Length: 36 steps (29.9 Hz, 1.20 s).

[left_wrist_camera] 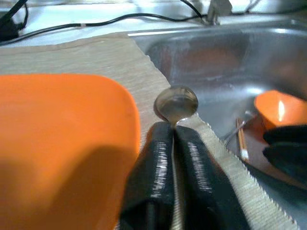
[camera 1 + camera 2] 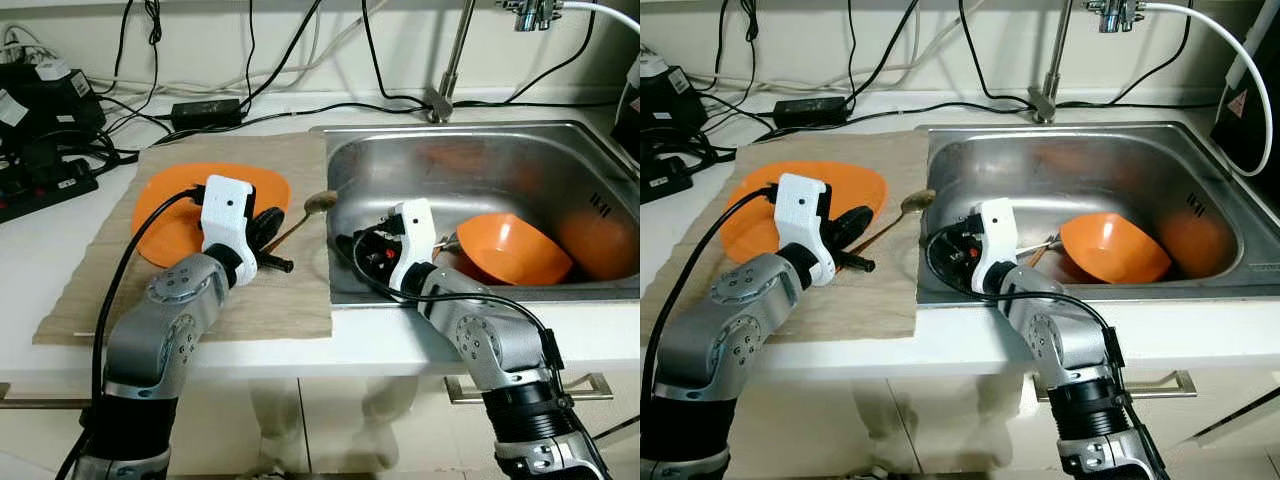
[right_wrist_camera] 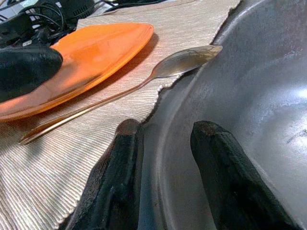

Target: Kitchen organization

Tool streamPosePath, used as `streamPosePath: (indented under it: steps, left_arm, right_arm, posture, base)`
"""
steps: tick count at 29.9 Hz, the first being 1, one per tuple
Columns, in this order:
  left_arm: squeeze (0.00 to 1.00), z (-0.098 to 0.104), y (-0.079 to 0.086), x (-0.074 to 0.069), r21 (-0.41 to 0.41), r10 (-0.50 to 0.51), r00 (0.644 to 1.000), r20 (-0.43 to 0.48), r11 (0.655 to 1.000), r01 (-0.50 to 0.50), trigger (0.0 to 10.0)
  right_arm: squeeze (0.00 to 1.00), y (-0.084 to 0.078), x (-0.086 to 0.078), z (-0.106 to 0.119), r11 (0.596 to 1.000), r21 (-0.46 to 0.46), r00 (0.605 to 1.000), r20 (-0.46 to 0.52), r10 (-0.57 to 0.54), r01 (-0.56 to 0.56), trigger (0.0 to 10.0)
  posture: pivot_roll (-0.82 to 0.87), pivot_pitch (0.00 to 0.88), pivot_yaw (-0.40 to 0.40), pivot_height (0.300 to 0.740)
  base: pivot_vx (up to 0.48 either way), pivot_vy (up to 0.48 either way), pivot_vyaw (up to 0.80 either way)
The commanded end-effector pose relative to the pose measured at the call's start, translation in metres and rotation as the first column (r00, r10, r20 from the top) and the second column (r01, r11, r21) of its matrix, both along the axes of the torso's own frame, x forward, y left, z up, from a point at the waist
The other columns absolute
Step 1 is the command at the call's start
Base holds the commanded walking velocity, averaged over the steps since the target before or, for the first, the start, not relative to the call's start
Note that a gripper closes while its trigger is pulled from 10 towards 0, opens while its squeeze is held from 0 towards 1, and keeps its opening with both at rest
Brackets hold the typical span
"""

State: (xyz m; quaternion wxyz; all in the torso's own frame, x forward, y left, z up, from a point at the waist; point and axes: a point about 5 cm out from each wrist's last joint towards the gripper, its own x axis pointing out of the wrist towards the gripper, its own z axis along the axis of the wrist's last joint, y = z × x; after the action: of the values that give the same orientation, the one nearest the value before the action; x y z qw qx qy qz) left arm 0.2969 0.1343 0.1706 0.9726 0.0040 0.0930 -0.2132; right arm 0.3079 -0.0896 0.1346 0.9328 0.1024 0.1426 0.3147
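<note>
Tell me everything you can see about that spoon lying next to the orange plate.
The spoon looks like metal, with a dull brownish, shiny bowl and a long thin handle. It lies flat on the woven beige mat, beside the orange plate, its bowl poking over the mat's edge at the sink rim. The left tool has its two black fingers closed together in the air near the handle, not gripping it. The right tool, fingers apart, sits at the sink's edge near it without touching it.

A: What do the arms look like?
B: Silver jointed casings with screws, white wrist housings, black cables looping out.
A: And each hand?
B: Left hand [image 1: 175, 179] and right hand [image 3: 163, 187] have long black ribbed fingers
</note>
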Motion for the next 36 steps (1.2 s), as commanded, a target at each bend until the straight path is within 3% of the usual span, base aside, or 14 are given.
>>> streamPosePath:
  steps: [1,17,29,31,36]
  left_arm:
    - [1.0,0.006,-0.002,-0.002,0.02,-0.02,0.999,0.026,1.0,0.02,10.0]
    - [1.0,-0.004,-0.007,-0.016,0.047,-0.142,0.99,-0.025,0.989,0.143,10.0]
    - [1.0,-0.025,-0.003,-0.02,0.151,-0.164,0.975,-0.151,0.971,0.187,10.0]
    - [0.0,-0.026,-0.002,-0.017,0.162,-0.156,0.975,-0.155,0.97,0.181,10.0]
    - [0.0,-0.026,0.0,-0.012,0.16,-0.138,0.979,-0.152,0.974,0.162,10.0]
  right_arm:
    - [0.0,-0.001,0.002,0.005,1.0,0.005,1.0,0.016,-0.012,0.012,10.0]
    - [0.0,-0.003,0.006,0.062,1.0,0.007,0.984,0.177,-0.003,0.001,10.0]
    - [0.0,-0.003,-0.002,0.056,0.998,-0.008,0.991,0.115,0.064,-0.064,10.0]
    - [0.0,-0.001,-0.005,0.056,0.997,-0.003,0.991,0.109,0.076,-0.077,10.0]
    - [0.0,0.001,-0.006,0.056,0.996,0.004,0.991,0.107,0.084,-0.085,10.0]
  posture:
    - [-0.03,0.0,0.059,0.74]
    - [-0.03,0.0,0.057,0.74]
    - [-0.03,0.0,0.056,0.74]
    - [-0.04,0.0,0.059,0.74]
    - [-0.04,0.0,0.061,0.74]
  base:
    - [0.0,0.0,0.0]
    - [0.0,0.0,0.0]
    - [0.0,0.0,0.0]
    - [0.0,0.0,0.0]
    - [0.0,0.0,0.0]
